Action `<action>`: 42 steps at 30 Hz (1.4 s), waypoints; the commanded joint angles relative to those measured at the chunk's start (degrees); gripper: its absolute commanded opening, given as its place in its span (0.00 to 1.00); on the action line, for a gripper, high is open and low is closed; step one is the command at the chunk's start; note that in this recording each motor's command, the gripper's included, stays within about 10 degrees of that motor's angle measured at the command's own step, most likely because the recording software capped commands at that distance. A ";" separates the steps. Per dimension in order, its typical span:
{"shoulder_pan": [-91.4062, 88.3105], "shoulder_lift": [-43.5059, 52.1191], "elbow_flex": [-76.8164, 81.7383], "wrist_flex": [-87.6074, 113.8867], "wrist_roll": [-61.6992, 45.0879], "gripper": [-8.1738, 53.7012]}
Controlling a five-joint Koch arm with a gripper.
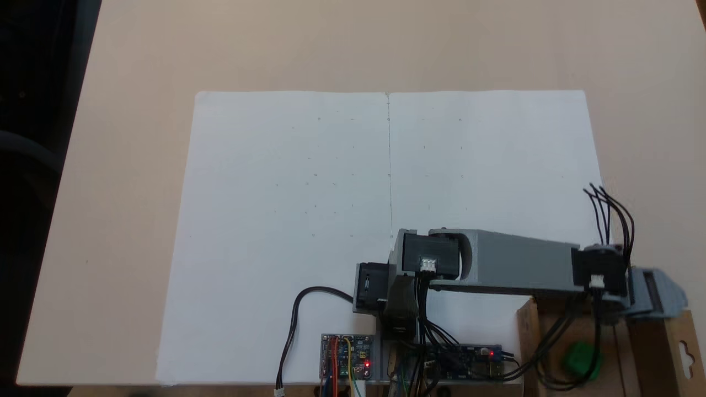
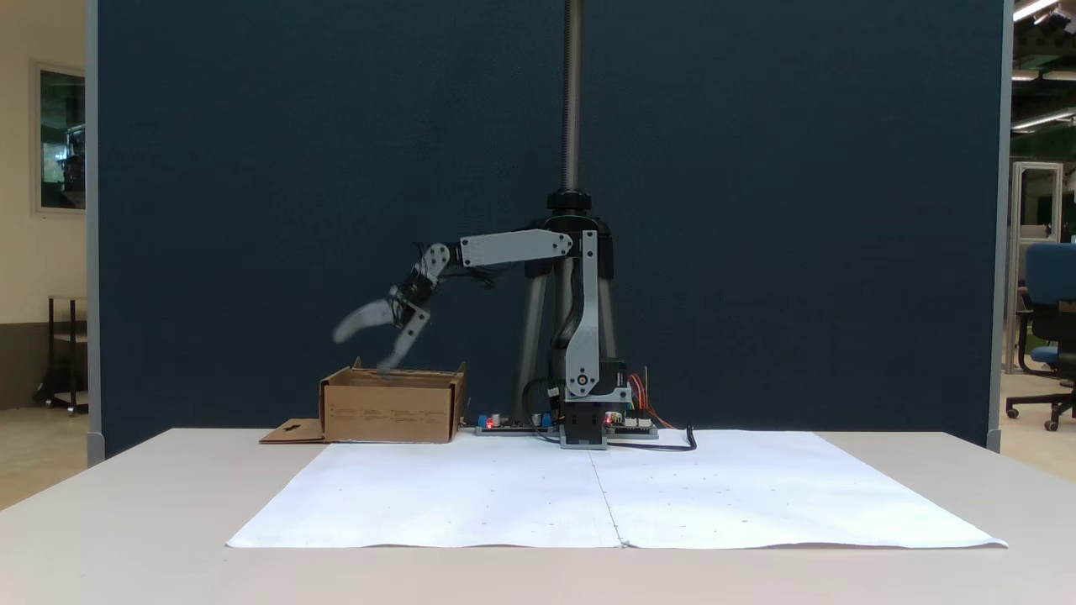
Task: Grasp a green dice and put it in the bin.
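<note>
The green dice (image 1: 580,359) lies on the floor of the bin (image 1: 528,331), a brown cardboard box at the lower right of a fixed view; black cables cross in front of the dice. In another fixed view the bin (image 2: 391,409) stands left of the arm's base with its flap (image 2: 290,433) flat on the table, and its walls hide the dice. My gripper (image 2: 361,353) hangs just above the bin's open top, open, with nothing between its fingers. From above, the gripper (image 1: 659,300) sits over the bin's far edge.
Two white paper sheets (image 1: 386,220) cover the table's middle. Controller boards (image 1: 347,357) and cables lie by the arm's base (image 2: 584,403). A metal pole (image 2: 572,101) and a dark blue partition stand behind. The table's left edge (image 1: 55,220) borders dark floor.
</note>
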 commanded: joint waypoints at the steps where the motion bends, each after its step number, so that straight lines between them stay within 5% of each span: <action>1: -6.50 4.04 -6.86 -3.96 5.98 0.77; 7: -21.45 11.95 -11.43 -3.96 15.47 0.77; 13: -43.77 15.21 -11.78 -5.10 15.64 0.85; 26: -79.01 17.23 -9.67 -5.45 15.64 0.85; 42: -91.05 40.87 38.67 -30.65 14.94 0.85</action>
